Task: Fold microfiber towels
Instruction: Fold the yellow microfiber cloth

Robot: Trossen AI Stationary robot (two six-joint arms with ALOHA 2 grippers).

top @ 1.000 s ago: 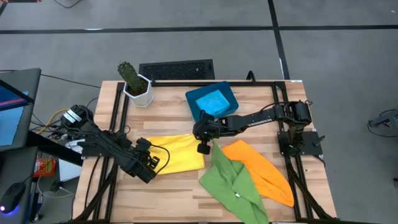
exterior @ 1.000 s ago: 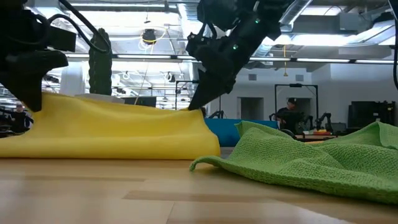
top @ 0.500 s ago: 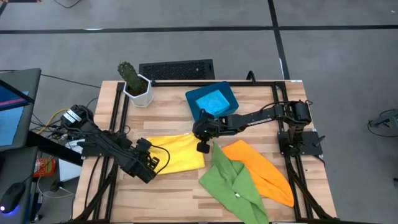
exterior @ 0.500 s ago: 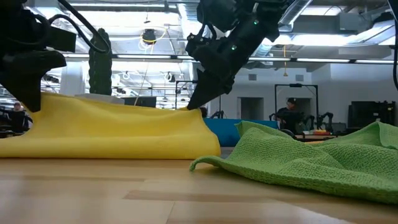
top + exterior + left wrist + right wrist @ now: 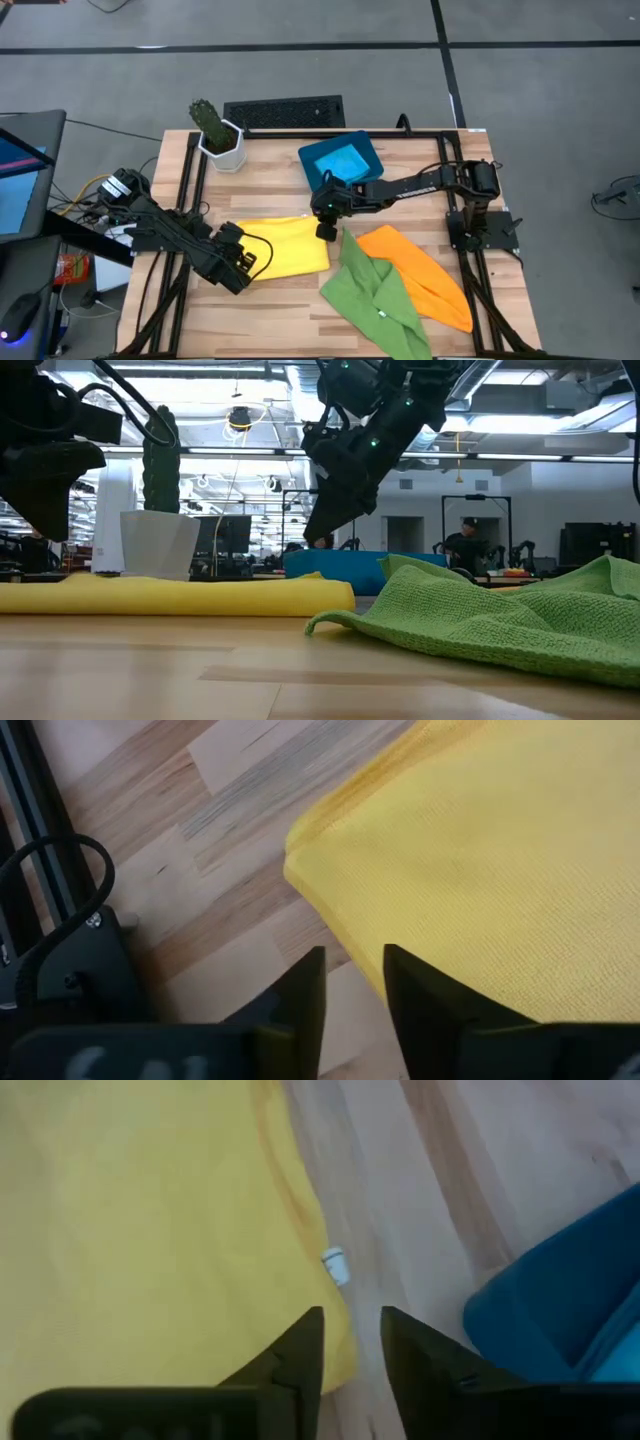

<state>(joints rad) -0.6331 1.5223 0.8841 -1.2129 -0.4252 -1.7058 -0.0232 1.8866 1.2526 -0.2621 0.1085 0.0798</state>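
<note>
The yellow towel (image 5: 285, 248) lies flat on the worktop (image 5: 270, 300), left of the green towel (image 5: 372, 292). Both hands, left hand (image 5: 243, 262) and right hand (image 5: 326, 222), hover over its ends, fingers apart, gripping nothing.

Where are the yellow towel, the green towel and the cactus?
yellow towel (image 5: 285, 247), high view, middle of the flat folded cloth.
green towel (image 5: 372, 296), high view, middle of the crumpled cloth.
cactus (image 5: 209, 119), high view, its green stem above the white pot.

Grey floor (image 5: 520, 100) outside; ceiling lights (image 5: 240, 420) over a workshop.
</note>
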